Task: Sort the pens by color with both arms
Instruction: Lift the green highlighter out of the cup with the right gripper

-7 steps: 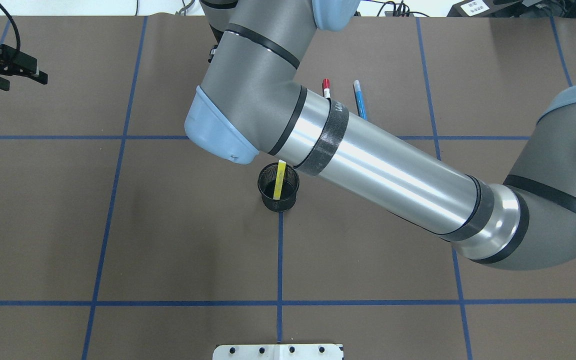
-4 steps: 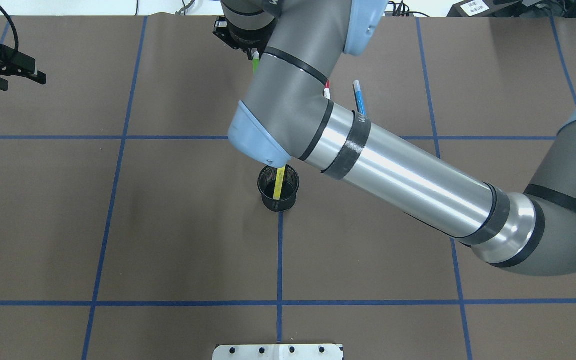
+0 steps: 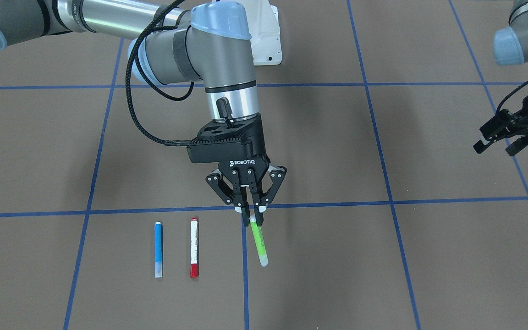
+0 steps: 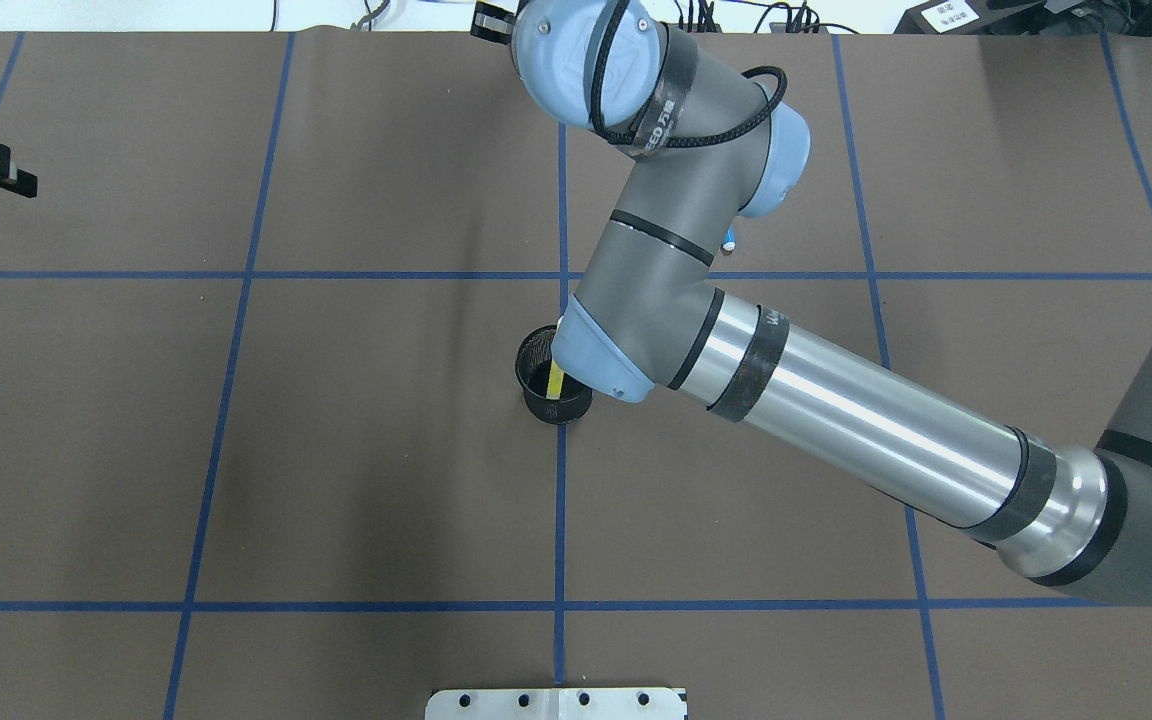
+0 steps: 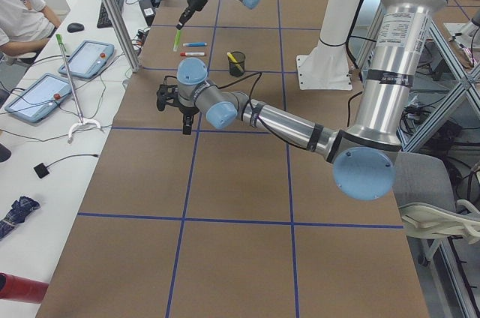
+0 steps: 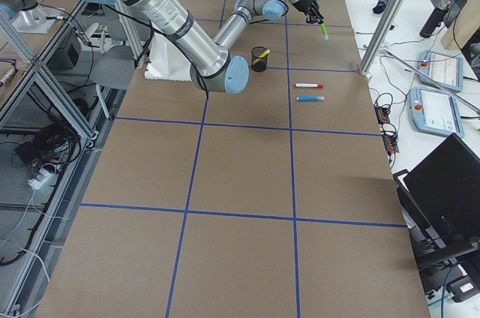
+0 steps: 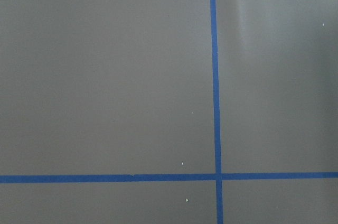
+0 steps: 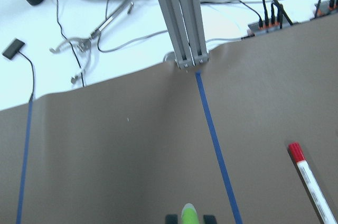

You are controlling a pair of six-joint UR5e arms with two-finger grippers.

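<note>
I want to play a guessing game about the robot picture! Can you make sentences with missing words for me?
1. The right gripper holds a pen coloured ___.
2. The yellow pen stands inside the black mesh ___.
3. The blue pen and the red pen lie flat on the ___.

Missing words: green; cup; table.

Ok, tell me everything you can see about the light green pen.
The green pen is slim, plastic by its look, light green with a paler tip at its free end. The right pincer is shut on its top end; it hangs at a clear slant, apparently clear of the table, touching nothing else.
</note>
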